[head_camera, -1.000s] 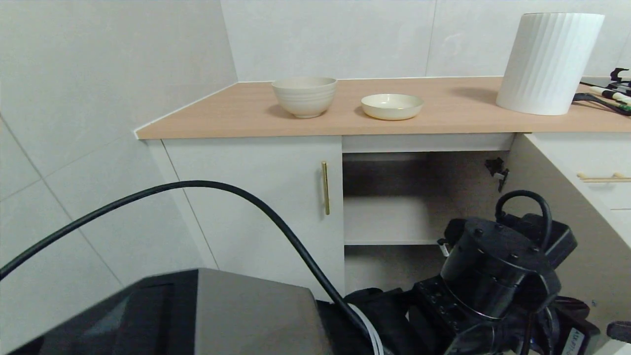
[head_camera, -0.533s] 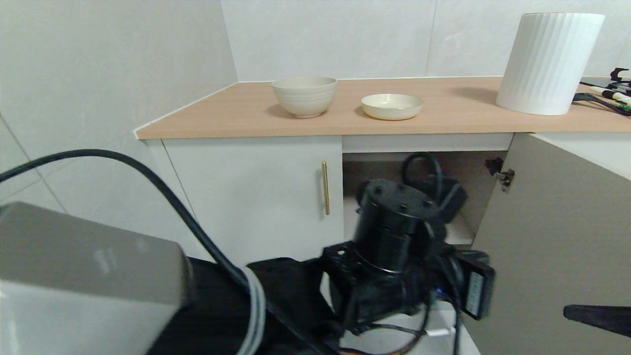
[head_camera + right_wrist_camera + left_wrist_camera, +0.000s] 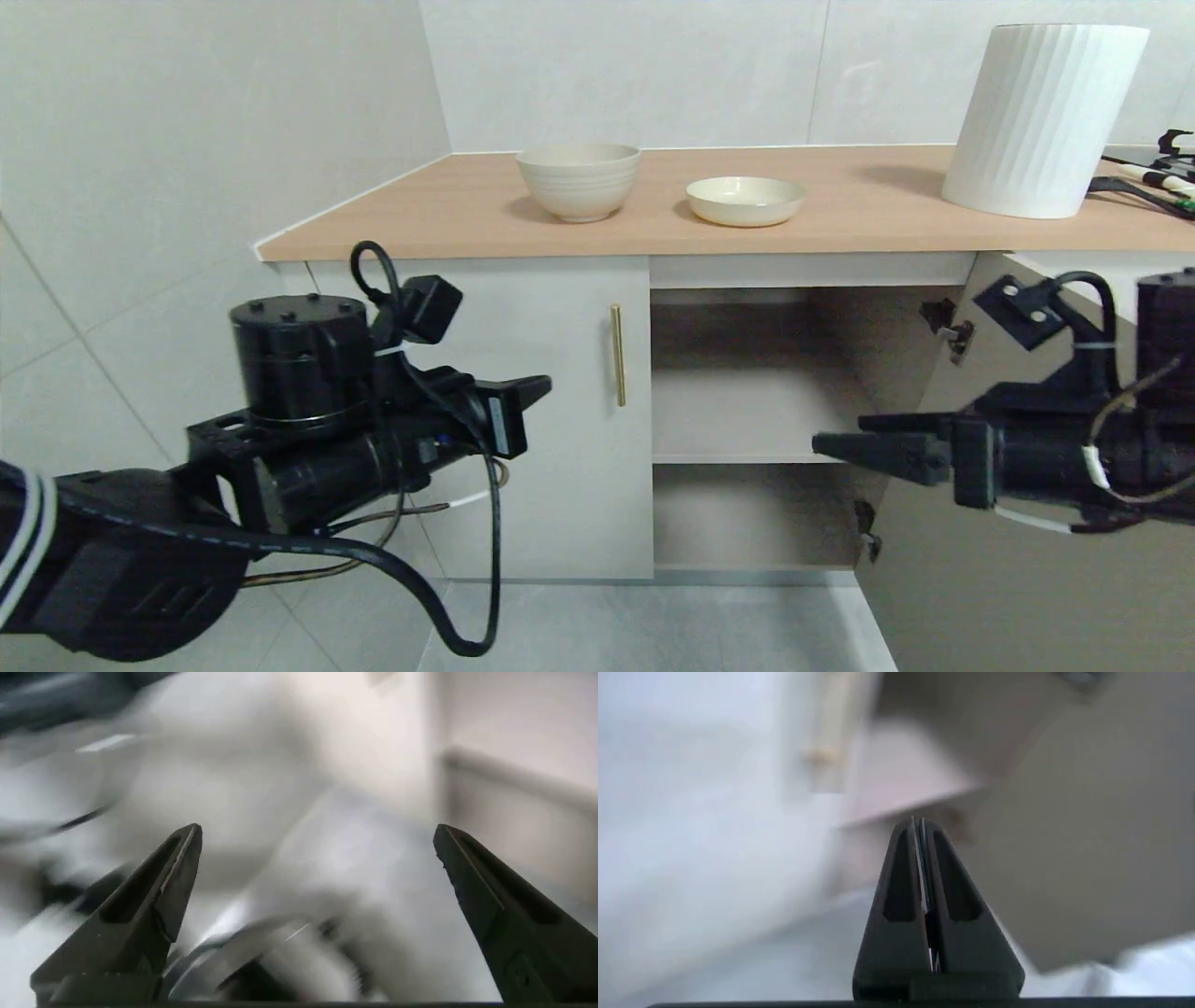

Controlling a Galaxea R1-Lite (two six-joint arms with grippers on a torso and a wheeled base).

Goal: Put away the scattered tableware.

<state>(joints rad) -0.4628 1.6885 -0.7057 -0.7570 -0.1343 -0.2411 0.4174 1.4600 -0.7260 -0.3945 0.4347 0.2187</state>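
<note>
Pale tiled walls, grey tile floor, wooden countertop over white cabinet, one door open.

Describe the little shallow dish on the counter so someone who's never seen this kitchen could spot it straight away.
Find the wooden countertop along the tiled wall; two pale pieces sit on it, apart from each other. The dish is the one above the open cabinet, nearer the tall white ribbed cylinder. Unlike the deep, ribbed bowl beside it, it is low, smooth and cream.
</note>
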